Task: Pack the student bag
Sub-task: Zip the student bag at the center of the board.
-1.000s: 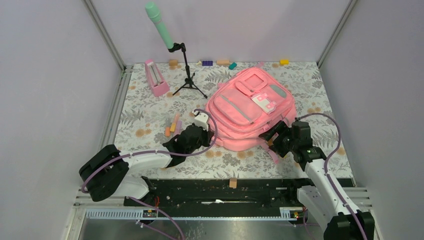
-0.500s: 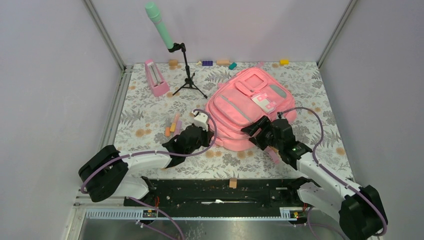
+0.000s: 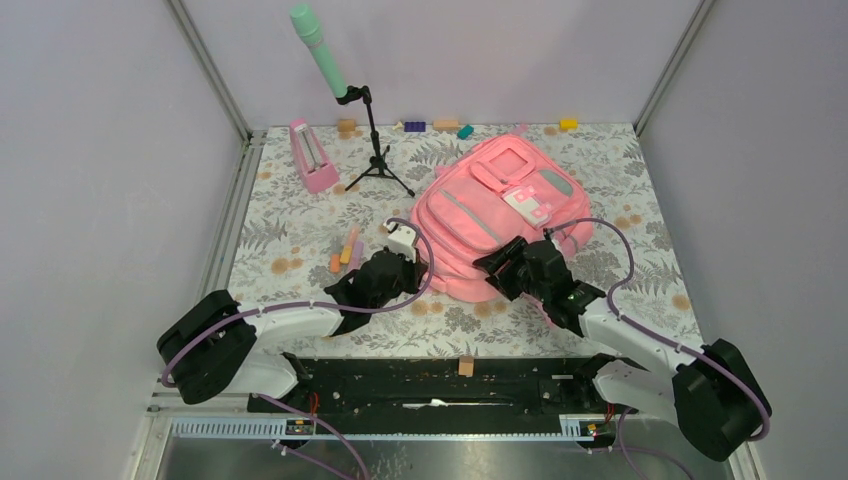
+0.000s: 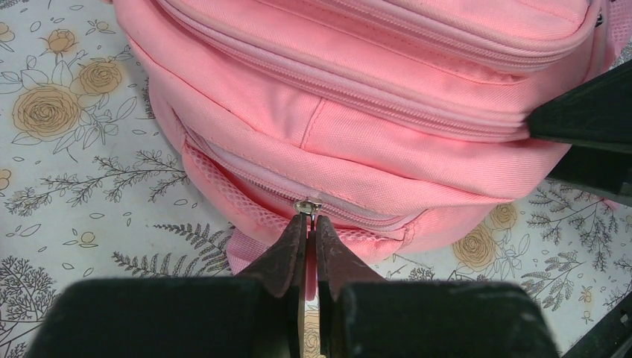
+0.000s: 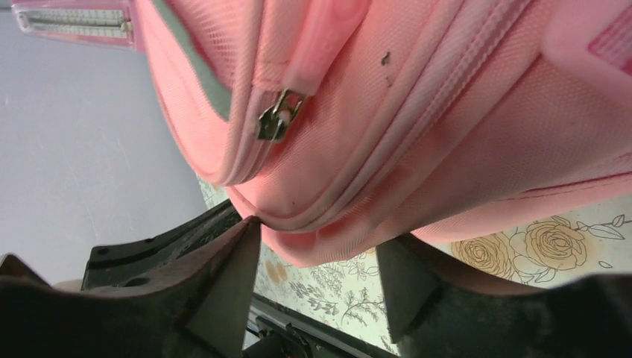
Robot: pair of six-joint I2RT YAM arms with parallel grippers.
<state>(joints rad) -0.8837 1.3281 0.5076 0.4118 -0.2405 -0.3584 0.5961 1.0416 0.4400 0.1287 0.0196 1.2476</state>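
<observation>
Along the near edge, a small wooden block (image 3: 465, 367) is sitting on the black rail (image 3: 400, 385) between the two arm bases. Just past it, left of the tabletop's (image 3: 300, 220) centre, the left gripper (image 4: 308, 221) is pinching a zipper pull (image 4: 305, 204) on the near-left side of the student bag (image 3: 500, 215). Its fingers are clenching tight on the metal tab (the wrist view is showing no gap). To its right, the right gripper (image 5: 317, 242) is pushing in at the bag's near edge. Its jaws are standing apart with a bulge of the bag's lower seam sitting between them, unclamped. One finger (image 5: 223, 283) is looking to be against the fabric; can't tell for the other. A second zipper pull (image 5: 277, 118) is hanging on the bag beyond those jaws.

The bag itself is lying flat, front pockets up, right of centre and running toward the far-right corner. A grey strip (image 3: 470, 218) is showing on its front, and a small pink-and-white card-like item (image 3: 527, 207) is resting on top.

Left of the bag and apart from it, a few crayon-like sticks (image 3: 345, 250) are lying just beyond the left gripper. Toward the far-left corner a pink metronome (image 3: 313, 155) is standing upright. A black mic stand (image 3: 375, 150) is standing beside it, holding a green microphone (image 3: 318, 50) tilted up and left. Small coloured blocks (image 3: 445, 124) are lining the far edge.
</observation>
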